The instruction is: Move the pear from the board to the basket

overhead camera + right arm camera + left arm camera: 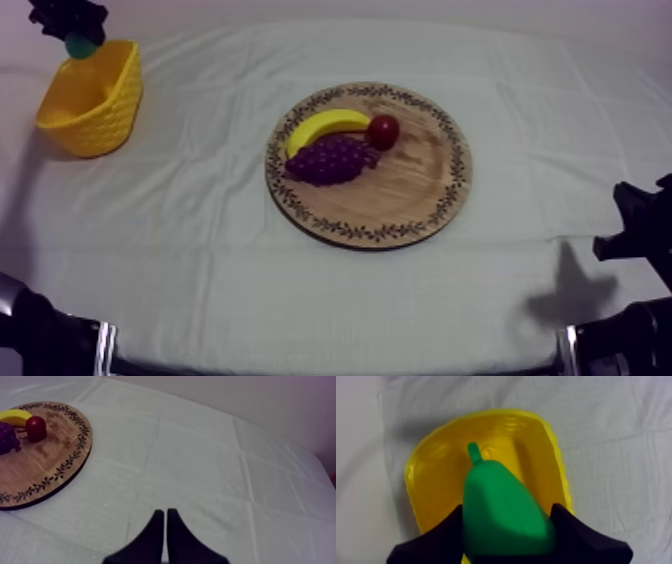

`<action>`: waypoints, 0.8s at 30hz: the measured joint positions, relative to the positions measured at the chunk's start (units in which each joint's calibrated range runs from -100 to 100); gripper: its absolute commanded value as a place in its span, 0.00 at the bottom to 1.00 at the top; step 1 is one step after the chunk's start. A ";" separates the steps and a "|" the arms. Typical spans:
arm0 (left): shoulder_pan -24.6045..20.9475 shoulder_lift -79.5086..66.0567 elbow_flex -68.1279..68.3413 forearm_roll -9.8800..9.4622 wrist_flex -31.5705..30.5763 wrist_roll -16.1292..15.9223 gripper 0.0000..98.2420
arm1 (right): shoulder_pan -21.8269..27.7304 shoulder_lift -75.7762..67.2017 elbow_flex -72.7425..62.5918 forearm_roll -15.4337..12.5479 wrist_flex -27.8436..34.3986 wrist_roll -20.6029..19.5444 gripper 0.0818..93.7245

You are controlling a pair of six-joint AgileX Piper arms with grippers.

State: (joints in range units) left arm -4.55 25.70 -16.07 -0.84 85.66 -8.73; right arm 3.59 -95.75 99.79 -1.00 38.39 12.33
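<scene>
My left gripper [72, 32] hangs over the yellow basket [95, 100] at the table's far left and is shut on the green pear [80, 46]. In the left wrist view the pear [503, 508] sits between my two black fingers [443, 536], stem pointing down toward the inside of the basket [431, 471] directly beneath. The round wooden board [420, 180] lies mid-table with a banana [325, 125], a bunch of grapes [332, 160] and a small red fruit [383, 131] on it. My right gripper [166, 518] is shut on nothing above bare cloth, to the right of the board [45, 471].
The right arm [640, 240] is raised at the table's right edge. Black parts of both arms stand at the front corners. Bare grey-white cloth lies between the basket and the board.
</scene>
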 measured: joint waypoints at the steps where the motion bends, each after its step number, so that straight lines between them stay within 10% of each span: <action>1: -0.03 0.58 0.15 0.04 0.01 -0.04 0.53 | 0.00 0.00 0.00 0.00 0.00 0.00 0.00; 16: -0.66 -4.06 8.91 0.07 -4.03 0.30 0.88 | 0.00 0.00 0.00 0.00 0.00 0.07 0.00; 24: -0.05 -12.25 14.77 -0.25 -6.13 1.13 0.89 | 0.00 0.00 0.00 0.00 0.00 -0.10 0.00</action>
State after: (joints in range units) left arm -4.59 13.45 -1.30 -1.09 79.53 -7.60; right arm 3.59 -95.75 99.79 -1.00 38.39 12.23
